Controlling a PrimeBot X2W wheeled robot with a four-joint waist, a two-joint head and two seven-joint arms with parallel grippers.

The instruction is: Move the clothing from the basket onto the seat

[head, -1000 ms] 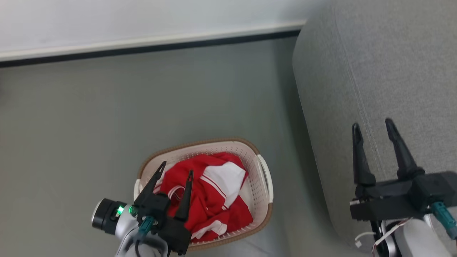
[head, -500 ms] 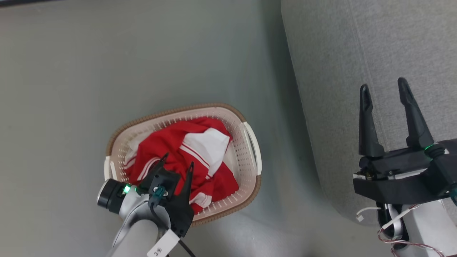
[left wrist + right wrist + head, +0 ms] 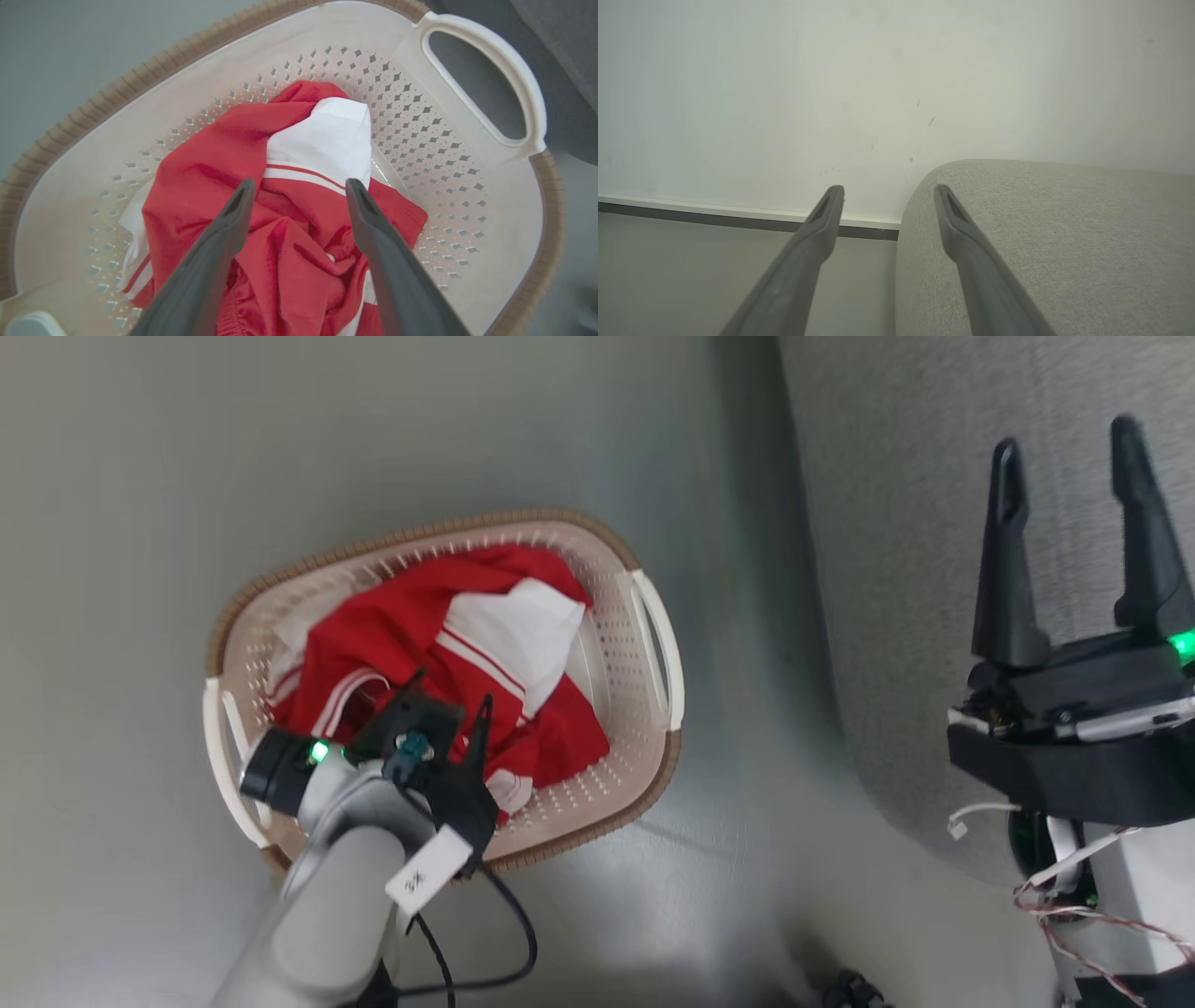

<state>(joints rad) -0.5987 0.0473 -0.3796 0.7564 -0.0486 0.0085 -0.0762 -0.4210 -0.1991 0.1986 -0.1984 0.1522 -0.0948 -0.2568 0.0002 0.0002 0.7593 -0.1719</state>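
Head view: the basket (image 3: 411, 532) stands on the floor (image 3: 121, 523) at centre left of the frame. It is near but clear of the seat (image 3: 896, 523), which occupies the upper right. A crumpled red-and-white garment (image 3: 392, 625) lies inside the basket.

The left gripper (image 3: 451, 689) hangs over the basket's lower portion, above the garment. In the left wrist view its fingers (image 3: 219, 242) stand wide apart, one either side of a red fold, gripping nothing. Contact with the cloth cannot be determined.

The right gripper (image 3: 1065, 437) is at the right edge, over the seat, fingers wide and empty. The right wrist view shows the seat's rounded end against a pale wall (image 3: 831, 93) with a skirting board (image 3: 738, 211).
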